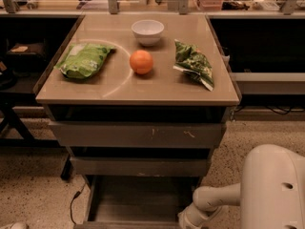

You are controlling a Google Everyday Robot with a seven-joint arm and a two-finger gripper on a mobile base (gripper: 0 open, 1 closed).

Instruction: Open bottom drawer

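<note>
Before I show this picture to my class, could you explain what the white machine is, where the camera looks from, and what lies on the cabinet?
The white shape at lower right is a robot arm. Its gripper sits low, by the front of the bottom drawer, which stands pulled out. The camera looks down from in front. On the cabinet top lie a white bowl, an orange, a pale green bag and a dark green bag. The gripper holds nothing.
</note>
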